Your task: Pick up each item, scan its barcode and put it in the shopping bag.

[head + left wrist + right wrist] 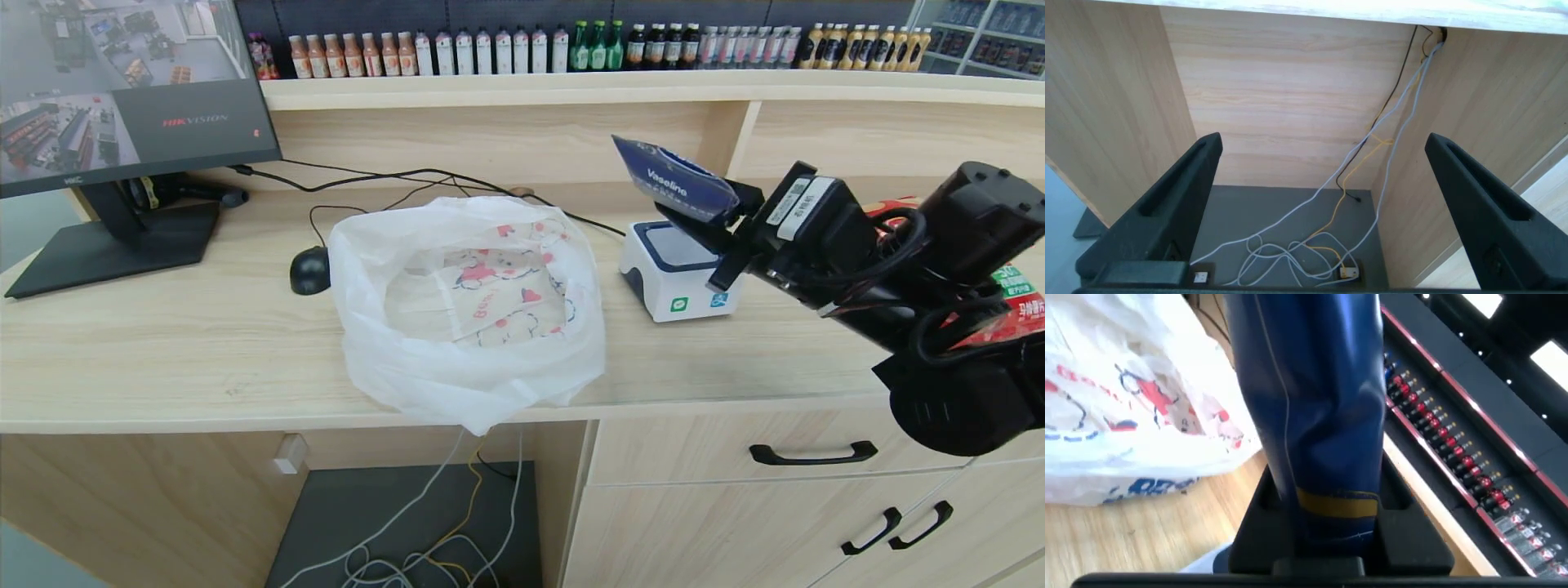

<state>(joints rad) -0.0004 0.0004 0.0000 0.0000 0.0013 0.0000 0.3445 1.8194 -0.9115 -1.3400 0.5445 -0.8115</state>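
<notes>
The right gripper (720, 214) holds a blue tube (673, 180) in the air just above the white barcode scanner (673, 278), which stands on the light wooden tabletop (163, 343). Its fingers (1404, 527) are clamped on the tube's lower end. The tube is tilted, with its free end pointing up and toward the robot's left.

A white plastic shopping bag (465, 327) printed with red and blue cartoon figures sits to the scanner's left, near the tabletop's front edge. Its mouth is open and it stands a little apart from the scanner. In the right wrist view the bag (1127, 400) lies just beyond the gripped tube (1306, 392).

The left gripper (1323, 143) hangs low in front of the recess under the tabletop. Its fingers (1167, 212) are spread wide with nothing between them, and loose cables (1315, 245) trail across the dark mat below.

A black mouse (310, 269) rests just left of the bag. A monitor (122, 82) on a black stand takes up the far left of the tabletop. Red packets (1020, 314) lie at the right end, partly hidden by the right arm. Rows of bottles (571, 49) line the shelf behind the raised ledge.
</notes>
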